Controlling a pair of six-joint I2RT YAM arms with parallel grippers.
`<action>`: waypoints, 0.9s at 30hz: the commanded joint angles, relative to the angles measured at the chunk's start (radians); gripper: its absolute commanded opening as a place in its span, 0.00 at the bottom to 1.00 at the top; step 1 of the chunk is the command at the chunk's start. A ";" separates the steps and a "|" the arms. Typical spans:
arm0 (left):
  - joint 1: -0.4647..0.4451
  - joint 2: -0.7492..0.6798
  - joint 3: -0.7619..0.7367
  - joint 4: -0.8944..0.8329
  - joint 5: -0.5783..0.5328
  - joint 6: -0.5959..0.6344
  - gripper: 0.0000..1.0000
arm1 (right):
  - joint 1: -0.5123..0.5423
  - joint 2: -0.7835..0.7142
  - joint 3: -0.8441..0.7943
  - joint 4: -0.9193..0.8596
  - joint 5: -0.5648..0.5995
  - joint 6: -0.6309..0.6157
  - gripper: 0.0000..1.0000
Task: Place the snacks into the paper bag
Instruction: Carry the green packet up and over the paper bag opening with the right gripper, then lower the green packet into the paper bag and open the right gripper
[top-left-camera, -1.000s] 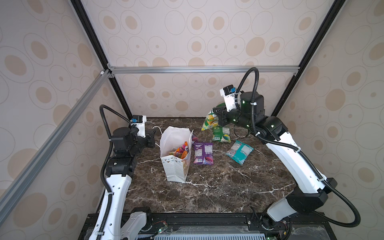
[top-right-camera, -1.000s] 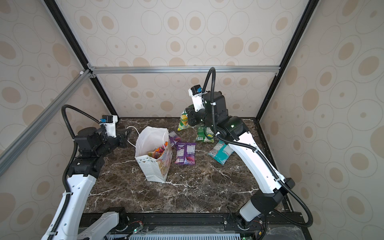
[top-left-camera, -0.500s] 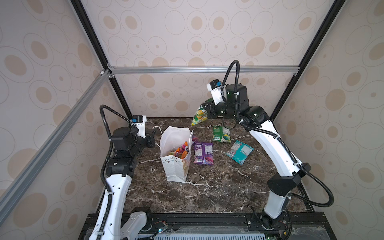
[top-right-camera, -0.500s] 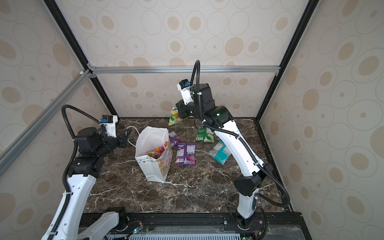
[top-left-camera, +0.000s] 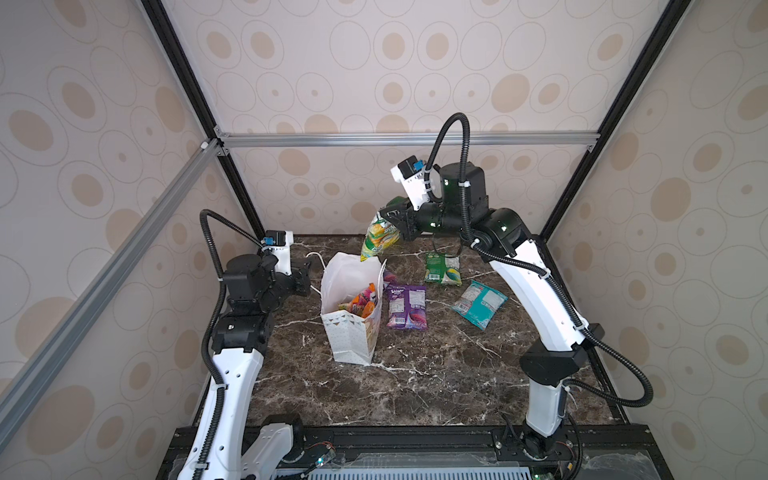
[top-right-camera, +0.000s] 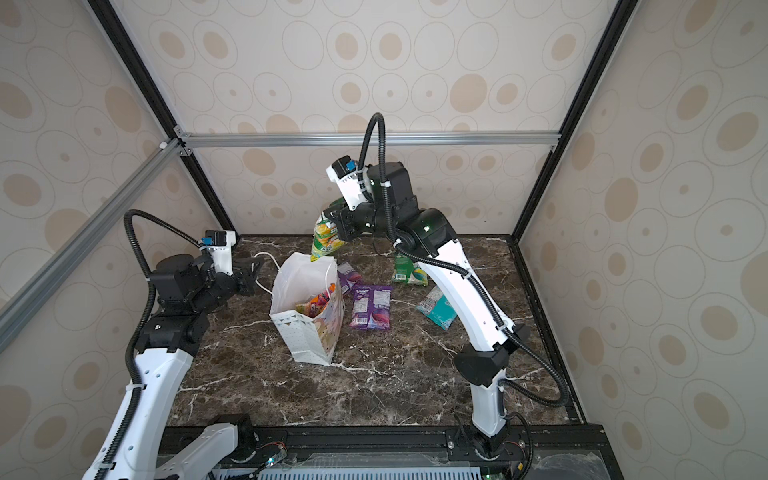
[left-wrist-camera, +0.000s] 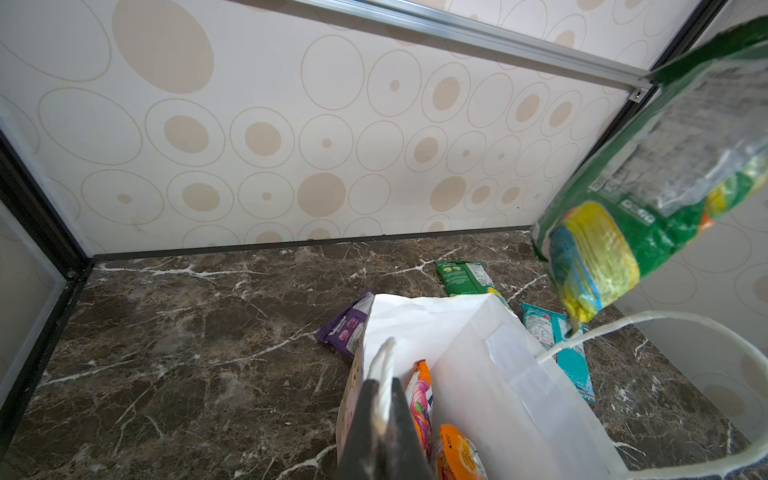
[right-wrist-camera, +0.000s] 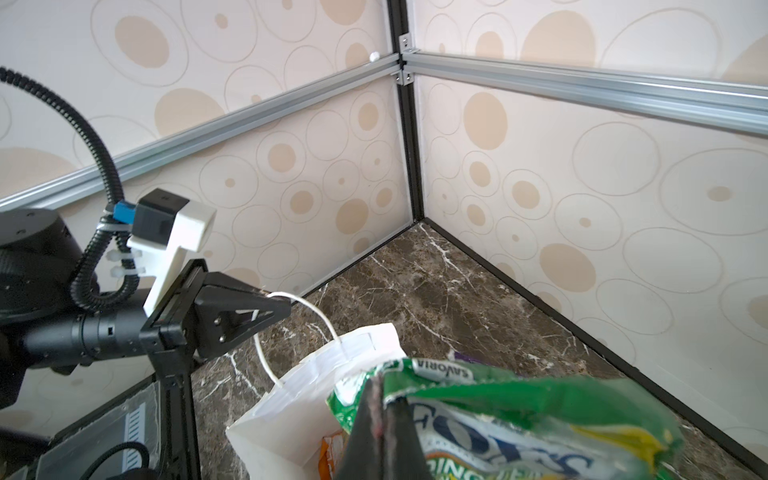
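Snacks, both top views: green Fox's packet (top-left-camera: 380, 240), pinched in the right gripper (top-left-camera: 395, 226), has come from the far side of the table (top-left-camera: 415, 382) to just above the paper bag (top-left-camera: 353, 336) rim; orange packets (top-left-camera: 362, 302) sit inside; purple packet (top-left-camera: 406, 306) and teal packet (top-left-camera: 478, 303) lie beside.
Left wrist view: left gripper (left-wrist-camera: 382, 417), pressed together on the cord handle (left-wrist-camera: 385, 358), holds the bag open.
Right wrist view: bag mouth shows below the packet.
Meaning: letting go should drop it in.

You are looking at a dark brown marble tabletop (top-left-camera: 415, 386) veined in white. Around it you see cream walls (top-left-camera: 374, 62) printed with beige ovals, crossed by a silver aluminium rail (top-left-camera: 407, 139) and framed by black posts (top-left-camera: 178, 70).
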 joint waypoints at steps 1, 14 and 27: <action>0.006 0.003 0.005 0.017 0.017 -0.010 0.00 | 0.027 0.007 0.042 0.017 -0.032 -0.051 0.00; 0.007 0.004 0.005 0.016 0.022 -0.011 0.00 | 0.102 0.090 0.089 -0.066 -0.243 -0.189 0.00; 0.007 0.004 0.005 0.014 0.018 -0.010 0.00 | 0.133 0.156 0.094 -0.101 -0.185 -0.257 0.00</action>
